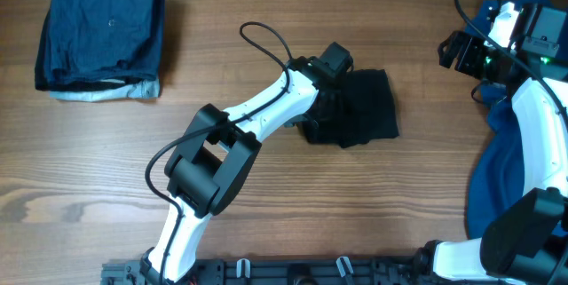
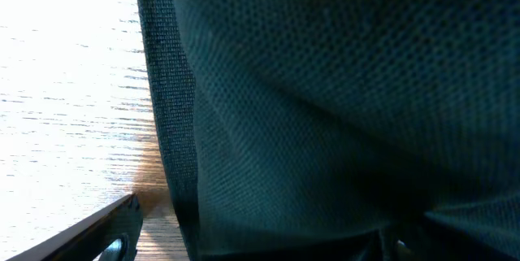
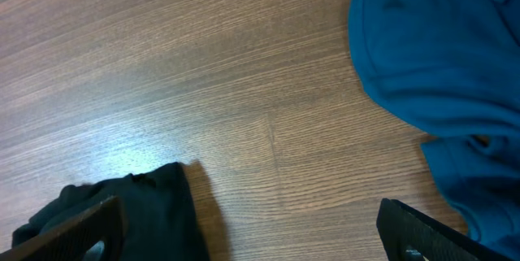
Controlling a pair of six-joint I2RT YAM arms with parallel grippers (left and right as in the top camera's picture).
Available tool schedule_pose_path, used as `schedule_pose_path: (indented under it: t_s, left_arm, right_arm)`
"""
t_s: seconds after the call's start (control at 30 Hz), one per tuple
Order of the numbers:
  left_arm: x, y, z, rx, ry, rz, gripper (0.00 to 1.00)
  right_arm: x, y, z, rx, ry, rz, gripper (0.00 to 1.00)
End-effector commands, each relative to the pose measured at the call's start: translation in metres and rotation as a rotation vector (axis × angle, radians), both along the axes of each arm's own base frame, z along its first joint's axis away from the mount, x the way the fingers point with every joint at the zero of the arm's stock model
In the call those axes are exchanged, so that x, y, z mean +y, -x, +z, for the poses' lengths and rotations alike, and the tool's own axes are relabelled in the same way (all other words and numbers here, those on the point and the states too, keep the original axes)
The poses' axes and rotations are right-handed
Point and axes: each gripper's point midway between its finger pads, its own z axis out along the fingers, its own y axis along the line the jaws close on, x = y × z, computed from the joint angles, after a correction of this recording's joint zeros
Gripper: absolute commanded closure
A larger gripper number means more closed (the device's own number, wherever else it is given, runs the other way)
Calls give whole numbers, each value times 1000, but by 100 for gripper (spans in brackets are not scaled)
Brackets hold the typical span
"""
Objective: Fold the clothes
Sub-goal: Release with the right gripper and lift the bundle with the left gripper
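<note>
The black polo (image 1: 368, 107) lies folded into a small bundle at the middle of the table. My left gripper (image 1: 327, 107) is down on its left edge. In the left wrist view the polo's dark knit fabric (image 2: 341, 90) fills most of the frame and sits between the wide-apart fingers (image 2: 260, 249), so the jaws look open around it. My right gripper (image 1: 461, 52) hovers open and empty at the far right; its wrist view (image 3: 244, 237) shows bare wood between the fingers, the black polo (image 3: 138, 212) at lower left and the bright blue shirt (image 3: 431, 50) at upper right.
A folded stack of navy garments (image 1: 102, 36) sits at the back left corner. The bright blue shirt (image 1: 497, 170) lies crumpled along the right edge under the right arm. A black cable (image 1: 266, 41) loops above the left arm.
</note>
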Motion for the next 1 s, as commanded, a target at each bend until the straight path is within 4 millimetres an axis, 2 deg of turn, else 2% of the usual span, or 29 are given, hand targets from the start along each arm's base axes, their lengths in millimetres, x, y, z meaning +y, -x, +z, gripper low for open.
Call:
schedule_pose_path:
  t_s: [0.0,0.07,0.13,0.37,0.5,0.67,0.8,0.83,0.87,0.9,0.93,0.97]
  left_arm:
    - [14,23,-43,114,-79,8,15]
    - [15,23,-43,116,-80,8,28]
    - [15,24,-43,119,-83,8,36]
    - [17,26,-43,127,-91,8,50]
    - [18,26,-43,130,-93,8,49]
    - [18,26,-43,128,-97,9,25]
    - [18,26,-44,130,-97,10,26]
    - [18,26,-46,129,-95,17,28]
    - [18,26,-47,132,-95,40,34]
    - [18,27,-48,137,-95,61,48]
    - [18,27,-49,140,-94,67,67]
    - [18,27,-49,140,-94,67,71]
  right_arm:
    - [-3,0,-1,5,16,-10,0]
    - [-3,0,-1,5,17,-9,0]
    - [-3,0,-1,5,17,-9,0]
    - [-3,0,-1,5,17,-9,0]
    - [-3,0,-1,5,16,-10,0]
    - [-3,0,-1,5,17,-9,0]
    - [-3,0,-1,5,17,-9,0]
    - [-3,0,-1,5,17,-9,0]
    - [-3,0,-1,5,17,-9,0]
    - [-3,0,-1,5,17,-9,0]
    - [-3,0,-1,5,17,-9,0]
    - [-3,0,-1,5,16,-10,1]
